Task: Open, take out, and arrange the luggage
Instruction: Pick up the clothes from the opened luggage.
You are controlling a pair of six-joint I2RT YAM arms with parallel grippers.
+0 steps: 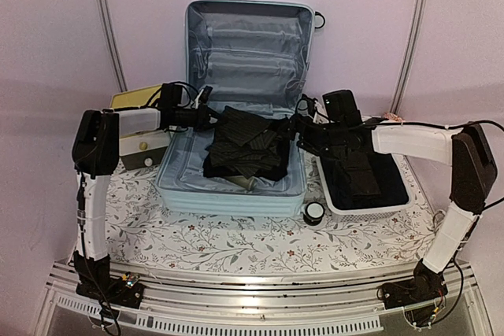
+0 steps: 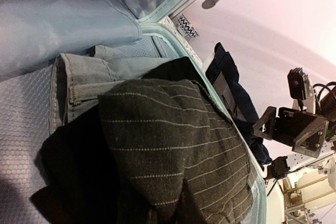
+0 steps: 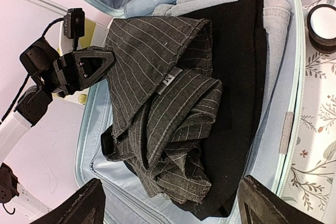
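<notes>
The pale mint-blue luggage lies open on the table with its lid standing upright at the back. In its lower half a dark pinstriped garment lies crumpled on a black garment and a grey one. My left gripper is at the pinstriped garment's left edge and looks shut on it. The cloth covers the middle and lower part of the left wrist view and hides the fingers. My right gripper hangs open and empty over the luggage's right side, its fingers wide apart.
A white lattice basket holding dark clothes stands right of the luggage. A small yellow-topped drawer box stands to its left. A small round black-and-white object sits on the floral tablecloth by the luggage's front right corner.
</notes>
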